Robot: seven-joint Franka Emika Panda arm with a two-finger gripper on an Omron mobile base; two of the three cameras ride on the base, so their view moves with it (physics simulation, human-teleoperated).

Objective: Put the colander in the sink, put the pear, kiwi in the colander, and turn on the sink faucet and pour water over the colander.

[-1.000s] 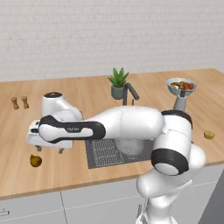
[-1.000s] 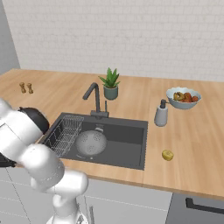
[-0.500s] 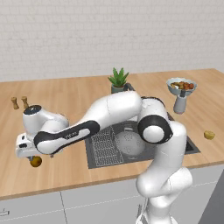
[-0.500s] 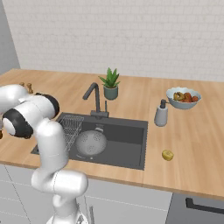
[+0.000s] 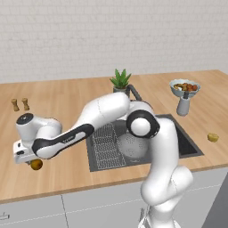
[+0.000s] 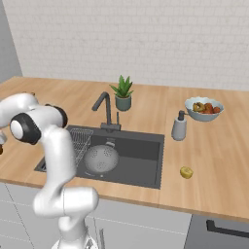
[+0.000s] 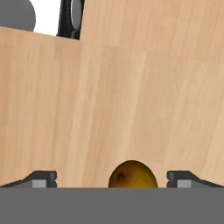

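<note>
The golden-brown pear (image 5: 36, 164) lies on the wooden counter far left of the sink (image 5: 189, 143). My gripper (image 5: 26, 158) hangs low right over it, open. In the hand view the pear (image 7: 132, 175) sits between the two spread fingertips (image 7: 42, 179), not gripped. The grey colander (image 5: 131, 146) (image 6: 101, 158) rests in the sink (image 6: 142, 154) beside the wire rack (image 5: 104, 143). The kiwi (image 5: 213, 137) (image 6: 186, 172) lies on the counter right of the sink. The dark faucet (image 6: 104, 110) stands behind the basin, no water running.
A pale fruit bowl (image 6: 204, 109) and a grey soap dispenser (image 6: 179, 126) stand right of the sink. A potted plant (image 6: 122, 93) is behind the faucet. Two small shakers (image 5: 20, 104) stand at the back left. My arm stretches across the rack.
The arm has swung further left and lowered, bringing the open gripper down over the pear. The pear, kiwi and colander have not moved.
</note>
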